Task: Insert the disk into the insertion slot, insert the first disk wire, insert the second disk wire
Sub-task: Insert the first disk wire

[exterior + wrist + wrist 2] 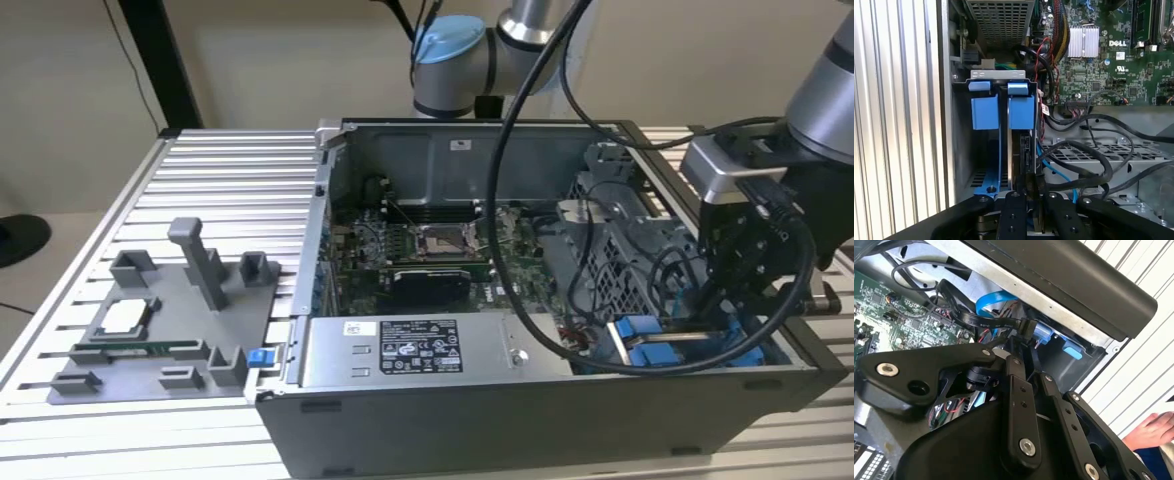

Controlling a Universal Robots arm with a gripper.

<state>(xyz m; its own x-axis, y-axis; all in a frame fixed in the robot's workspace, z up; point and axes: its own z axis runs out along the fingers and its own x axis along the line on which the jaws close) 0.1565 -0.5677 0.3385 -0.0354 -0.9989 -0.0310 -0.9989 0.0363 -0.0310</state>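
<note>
- Grey power-supply box (pixel 334 352) inside the open computer case (pixel 534 425) carries a white printed label (pixel 420 345); small white stickers sit on the green motherboard (pixel 1114 55), their print too fine to make out.
- Robot arm (pixel 827 90) enters from the exterior view's right and bends down into the case's corner on that side.
- Disk (pixel 1021 150) stands on edge inside the insertion slot (pixel 961 150), below a blue tab (pixel 1021 112).
- Tool (pixel 1031 197) is pressed together on a black wire connector (pixel 1024 327) at the disk's end.
- Case rests on the slatted metal table (pixel 227 170).
</note>
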